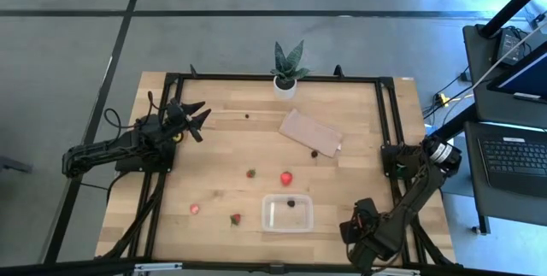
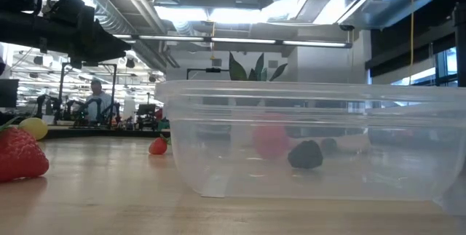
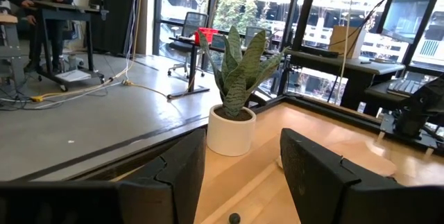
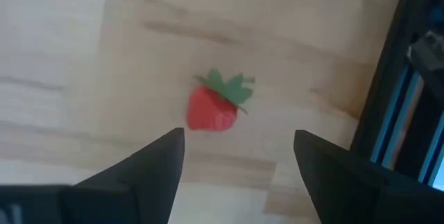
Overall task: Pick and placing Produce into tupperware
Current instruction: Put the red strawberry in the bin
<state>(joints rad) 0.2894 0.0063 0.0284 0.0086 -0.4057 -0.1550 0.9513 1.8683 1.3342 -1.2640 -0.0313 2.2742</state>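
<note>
Near the counter's front edge, the small clear rectangular plastic tupperware (image 1: 287,213) is seen with one dark berry (image 1: 291,202) inside. Red strawberries with green tops (image 1: 286,178) lie scattered on the wooden counter (image 1: 222,152) behind and left of it. The left hand (image 1: 196,119) is held released above the counter's left side, facing a green potted plant (image 3: 236,99). The right hand (image 4: 239,165) is spread open over a strawberry (image 4: 216,106) at the front right corner.

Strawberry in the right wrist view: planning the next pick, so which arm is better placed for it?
Right. The open right gripper looks down on the strawberry, framed between its fingers, near the tupperware. The left gripper is across the table, facing the potted plant.
</note>
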